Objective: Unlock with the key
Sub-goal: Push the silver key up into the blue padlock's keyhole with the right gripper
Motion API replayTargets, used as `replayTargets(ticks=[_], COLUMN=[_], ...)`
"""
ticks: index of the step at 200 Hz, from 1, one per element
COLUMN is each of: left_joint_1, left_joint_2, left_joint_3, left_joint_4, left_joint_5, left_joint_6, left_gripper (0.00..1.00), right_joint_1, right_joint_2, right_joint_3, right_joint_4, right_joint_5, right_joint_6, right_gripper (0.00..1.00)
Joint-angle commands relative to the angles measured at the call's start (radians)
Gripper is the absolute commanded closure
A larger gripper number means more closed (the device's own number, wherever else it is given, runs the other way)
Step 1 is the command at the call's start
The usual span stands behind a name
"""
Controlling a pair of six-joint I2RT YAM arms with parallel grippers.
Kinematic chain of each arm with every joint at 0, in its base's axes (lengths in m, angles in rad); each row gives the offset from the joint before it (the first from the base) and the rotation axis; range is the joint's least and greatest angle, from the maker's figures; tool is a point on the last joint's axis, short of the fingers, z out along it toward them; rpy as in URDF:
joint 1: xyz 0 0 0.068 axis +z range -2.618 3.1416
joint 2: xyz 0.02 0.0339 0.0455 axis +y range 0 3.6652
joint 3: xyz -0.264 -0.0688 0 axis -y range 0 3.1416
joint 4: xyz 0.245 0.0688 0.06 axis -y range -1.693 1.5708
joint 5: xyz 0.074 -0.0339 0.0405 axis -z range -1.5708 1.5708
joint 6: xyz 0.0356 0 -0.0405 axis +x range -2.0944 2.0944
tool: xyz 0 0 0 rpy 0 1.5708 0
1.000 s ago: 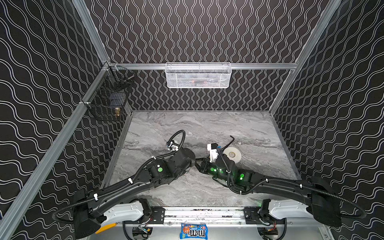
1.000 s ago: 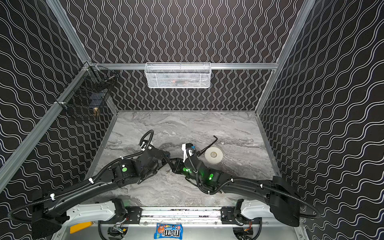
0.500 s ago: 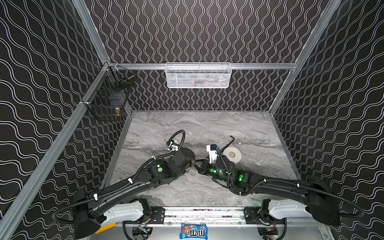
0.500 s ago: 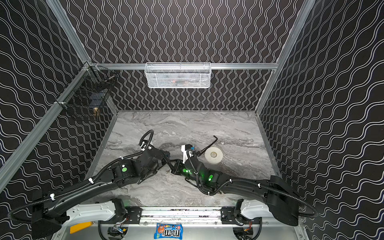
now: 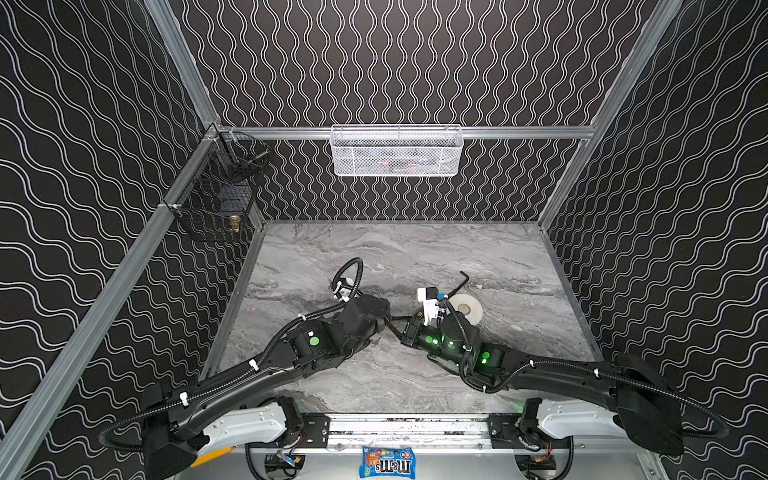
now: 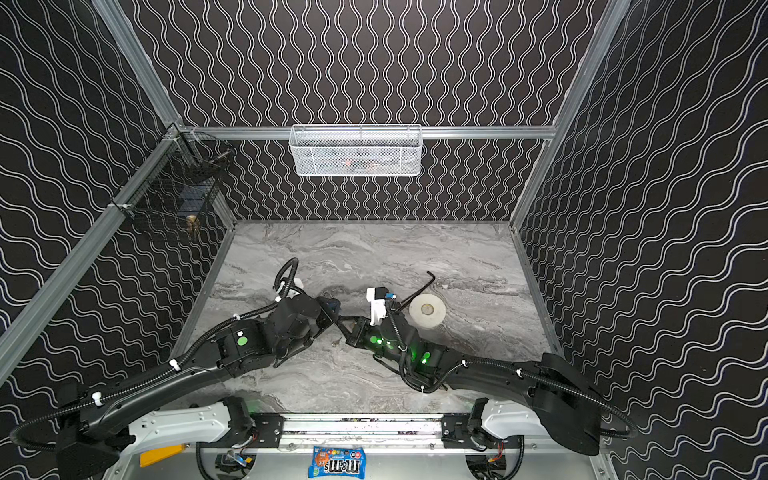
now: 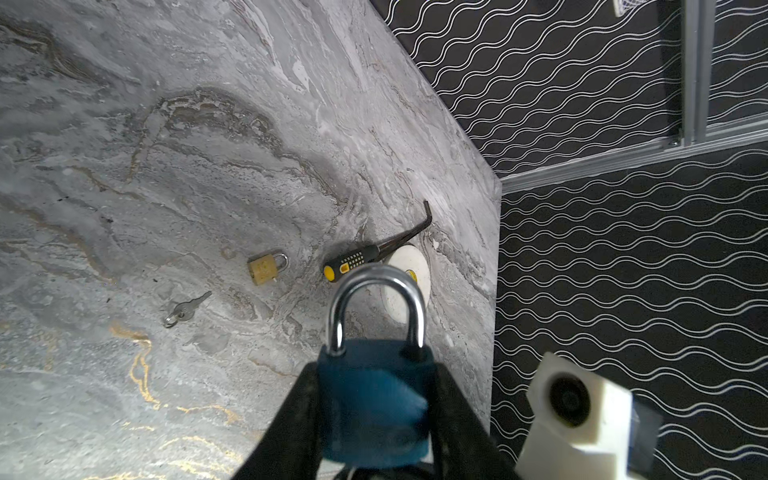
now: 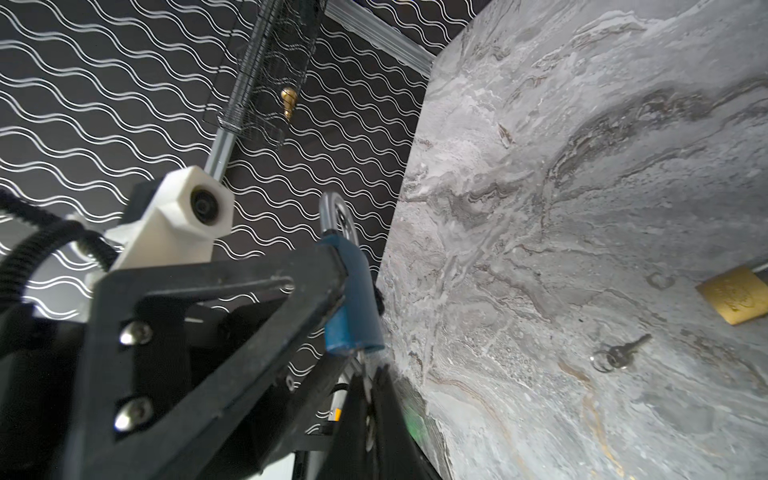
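Observation:
My left gripper (image 7: pixel 376 368) is shut on a blue padlock (image 7: pixel 374 399) and holds it by the sides of its body, with the steel shackle (image 7: pixel 376 291) closed and pointing away. Its keyhole end faces my right gripper (image 8: pixel 368 372). That gripper is shut on a thin silver key (image 8: pixel 363 362) right under the padlock's (image 8: pixel 353 303) body. How deep the key sits in the lock is hidden. In both top views the two grippers meet tip to tip at mid-table, left gripper (image 5: pixel 382 320) against right gripper (image 5: pixel 397 330), and a corner of the blue padlock (image 6: pixel 331 304) shows.
On the marble table lie a brass padlock (image 7: pixel 263 269), a spare key on a ring (image 7: pixel 183 311), a yellow-and-black screwdriver (image 7: pixel 351 262), a white tape roll (image 5: pixel 467 307) and a hex key (image 5: pixel 462 282). A white basket (image 5: pixel 397 151) and a black cage (image 5: pixel 216 195) hang on the walls.
My right gripper's jaws have closed on the key under the padlock, and that gripper has turned slightly. The left arm and padlock have risen slightly.

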Motion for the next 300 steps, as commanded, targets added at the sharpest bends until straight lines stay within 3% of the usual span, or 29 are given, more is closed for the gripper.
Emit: replayTargets(ticks=[1,134,300], left_joint_1=[-0.001,-0.001,-0.004], left_joint_2=[-0.009,-0.044,-0.053], left_joint_3=[-0.005,-0.037,-0.058], left_joint_4=[0.090,0.127,0.175], left_joint_5=[0.055,0.097,0.114], left_joint_6=[-0.023,-0.061,-0.117], left_gripper=[1.00,1.00,1.00], right_joint_1=[0.000,-0.003,0.011], right_joint_2=[-0.008,0.025,0.059], right_joint_3=[-0.007,0.002,-0.043], right_joint_4=[0.144,0.334,0.511], right_joint_5=[-0.002,-0.001,0.046], right_joint_6=[0.050,0.245,0.311], right_gripper=[1.00,1.00,1.00])
